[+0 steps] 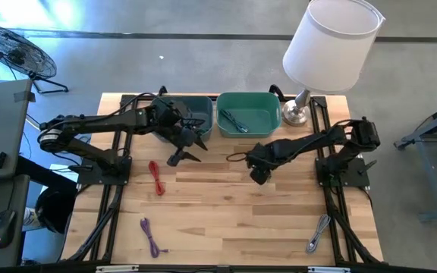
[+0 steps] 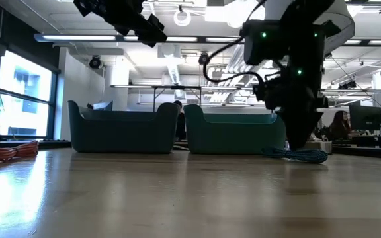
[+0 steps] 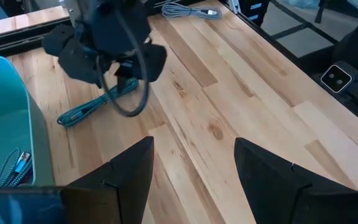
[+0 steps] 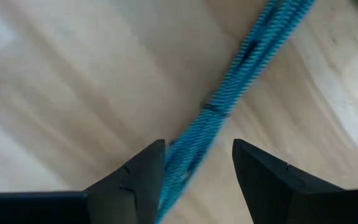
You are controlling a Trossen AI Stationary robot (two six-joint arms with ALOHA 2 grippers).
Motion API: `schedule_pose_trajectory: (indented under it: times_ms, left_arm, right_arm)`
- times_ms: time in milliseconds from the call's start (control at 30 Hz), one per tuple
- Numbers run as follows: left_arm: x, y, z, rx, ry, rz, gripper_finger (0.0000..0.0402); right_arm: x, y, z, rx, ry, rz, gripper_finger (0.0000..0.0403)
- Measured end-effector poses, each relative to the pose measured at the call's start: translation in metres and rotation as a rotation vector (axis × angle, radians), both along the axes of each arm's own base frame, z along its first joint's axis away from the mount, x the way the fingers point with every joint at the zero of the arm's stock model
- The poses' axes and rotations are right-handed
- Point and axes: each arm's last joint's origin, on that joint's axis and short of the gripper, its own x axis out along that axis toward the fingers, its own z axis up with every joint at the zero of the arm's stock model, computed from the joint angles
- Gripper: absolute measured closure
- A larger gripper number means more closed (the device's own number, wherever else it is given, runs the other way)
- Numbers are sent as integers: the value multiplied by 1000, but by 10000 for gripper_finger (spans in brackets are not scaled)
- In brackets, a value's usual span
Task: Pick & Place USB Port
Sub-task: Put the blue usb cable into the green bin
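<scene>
Hovering low over the wooden table (image 1: 226,205), the right pincer (image 1: 259,173) is seen with its two dark fingers (image 4: 135,180) spread apart on either side of a blue braided USB cable (image 4: 229,99). The cable is shown running between the fingers in the right wrist view, but whether it is being touched by them cannot be told. In the left wrist view the same blue cable (image 3: 95,107) is seen lying flat on the table, just beside the teal bin (image 1: 249,112).

A second cable (image 1: 235,121) is seen inside that teal bin, which is set touching or just beside a darker bin (image 1: 203,114) at the far side of the table. The left pincer (image 1: 190,148) is held raised near the darker bin, its fingers (image 3: 120,180) spread wide with nothing between them.

A red cable (image 1: 156,177) is seen on the table near the left arm, a purple cable (image 1: 151,236) nearer the front edge, and a grey cable (image 1: 319,233) at the front right. A white-shaded lamp (image 1: 331,45) is placed at the far right corner.
</scene>
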Motion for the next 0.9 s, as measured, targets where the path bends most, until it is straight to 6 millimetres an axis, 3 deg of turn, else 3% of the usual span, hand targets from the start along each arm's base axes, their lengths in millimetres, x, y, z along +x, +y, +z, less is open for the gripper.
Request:
schedule_pose_trajectory:
  times_ms: [333, 400, 567, 800, 900]
  left_arm:
    - [-1, -1, -1, -19, 19, -18, 183]
    - [-2, -1, -2, -21, 30, -17, 183]
    - [-3, -5, -5, -24, 64, -25, 183]
    - [-1, -13, -5, 40, 44, -69, 183]
    - [0, -12, -3, 40, 26, -60, 183]
  right_arm:
    - [-18, -17, -35, 84, -79, 24, 234]
    - [-21, -16, -37, 72, -73, 28, 262]
    - [-21, -5, -38, 14, -65, 128, 379]
    - [-16, 26, -14, -80, -46, 235, 385]
    - [-8, 46, 15, -112, -134, 274, 385]
